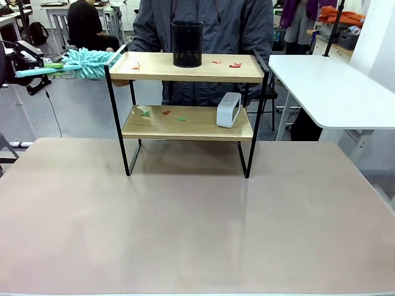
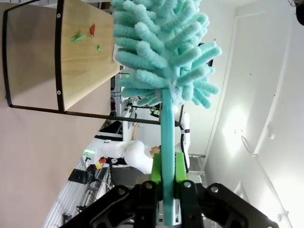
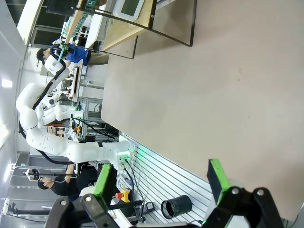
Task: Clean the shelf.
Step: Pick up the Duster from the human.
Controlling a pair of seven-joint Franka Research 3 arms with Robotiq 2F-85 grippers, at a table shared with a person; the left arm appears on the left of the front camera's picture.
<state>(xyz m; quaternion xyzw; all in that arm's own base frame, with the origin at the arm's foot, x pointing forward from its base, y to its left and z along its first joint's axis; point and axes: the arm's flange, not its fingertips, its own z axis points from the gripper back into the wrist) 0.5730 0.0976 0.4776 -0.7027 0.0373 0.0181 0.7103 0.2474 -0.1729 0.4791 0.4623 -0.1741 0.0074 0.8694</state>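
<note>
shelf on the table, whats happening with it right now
The left gripper is shut on the handle of a teal duster, whose fluffy head is at the left end of the top board of the shelf. Small paper scraps lie on both boards. A black mesh cup stands on top and a small white device below. A person stands behind the shelf. The right gripper is open and empty.

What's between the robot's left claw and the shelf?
The fluffy teal duster. The left gripper holds its handle, and the fluffy head sits right by the left end of the shelf, as the front view shows.
</note>
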